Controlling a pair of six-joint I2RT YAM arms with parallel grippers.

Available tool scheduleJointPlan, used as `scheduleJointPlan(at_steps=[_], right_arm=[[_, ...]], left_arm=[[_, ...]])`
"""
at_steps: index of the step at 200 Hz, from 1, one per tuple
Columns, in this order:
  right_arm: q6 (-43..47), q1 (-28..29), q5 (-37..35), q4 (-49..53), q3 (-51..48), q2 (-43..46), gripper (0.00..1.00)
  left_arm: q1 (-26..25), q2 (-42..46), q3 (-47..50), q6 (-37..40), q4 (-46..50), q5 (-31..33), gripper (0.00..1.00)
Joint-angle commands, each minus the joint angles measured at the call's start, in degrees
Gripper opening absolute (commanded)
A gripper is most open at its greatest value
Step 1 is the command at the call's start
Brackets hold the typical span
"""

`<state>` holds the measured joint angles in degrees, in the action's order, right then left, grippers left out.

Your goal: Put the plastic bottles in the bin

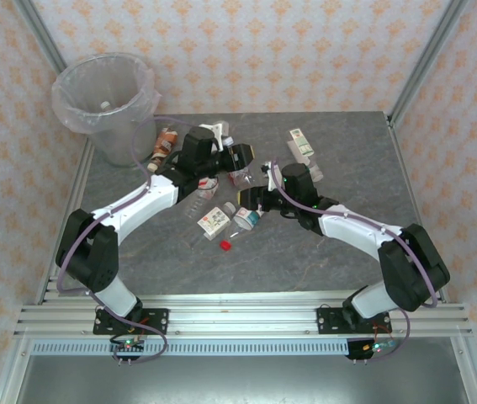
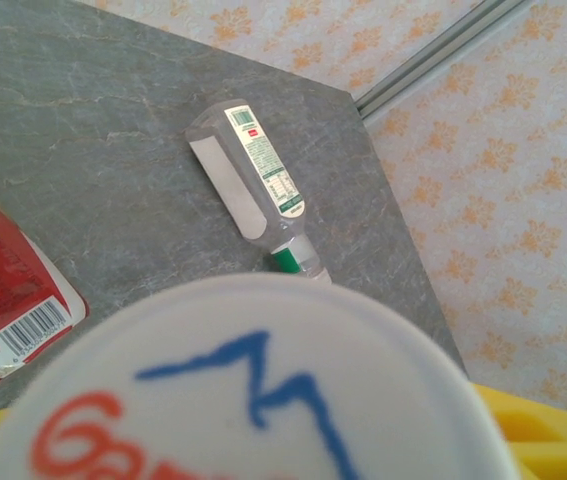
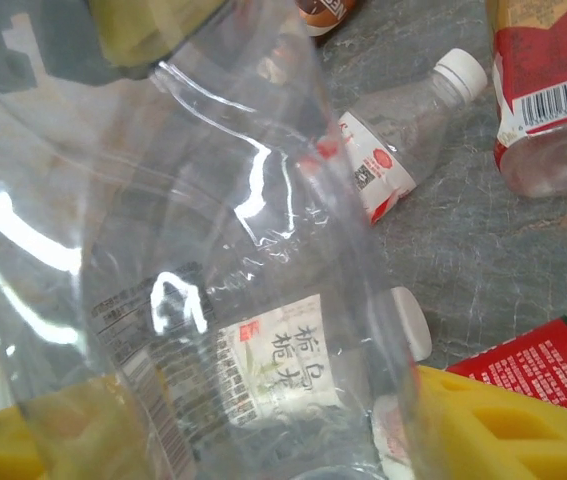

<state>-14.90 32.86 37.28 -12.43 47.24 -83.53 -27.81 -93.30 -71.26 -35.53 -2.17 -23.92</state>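
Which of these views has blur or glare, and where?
Left wrist view: the white printed surface at the lens is soft, the green-necked bottle beyond it sharp. Right wrist view: the clear bottle up close carries bright white glare streaks. Top view: evenly lit and sharp.

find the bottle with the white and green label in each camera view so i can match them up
top external: the white-labelled bottle lies toward the far right of the table.
left wrist: the white-labelled bottle lies upper centre, near the table's far corner.
right wrist: this camera faces a clear bottle up close.
shared landmark: the grey stone table top, under the bottles in every view.
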Motion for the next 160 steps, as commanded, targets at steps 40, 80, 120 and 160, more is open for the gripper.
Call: scheduleJointPlan(at_steps=[40, 80, 120, 160], right_arm=[[4.45, 0.39, -2.68, 2.03, 1.72, 1.05, 0.78], [6.43, 0.37, -3.80, 2.46, 0.38, 3.53, 0.88], [6.52, 0.36, -10.56, 1.35, -1.90, 6.90, 0.99], [5.54, 0.36, -22.42, 0.84, -3.77, 9.29, 0.99]], left_arm=[[-0.43, -1.36, -3.44, 1.25, 2.77, 2.39, 0.54], [-0.31, -1.62, -5.23, 1.51, 4.62, 4.12, 0.53], [-0.14, -1.35, -7.48, 4.15, 8.52, 6.83, 0.52], [1.17, -0.79, -11.10, 7.23, 17.59, 14.20, 0.49]])
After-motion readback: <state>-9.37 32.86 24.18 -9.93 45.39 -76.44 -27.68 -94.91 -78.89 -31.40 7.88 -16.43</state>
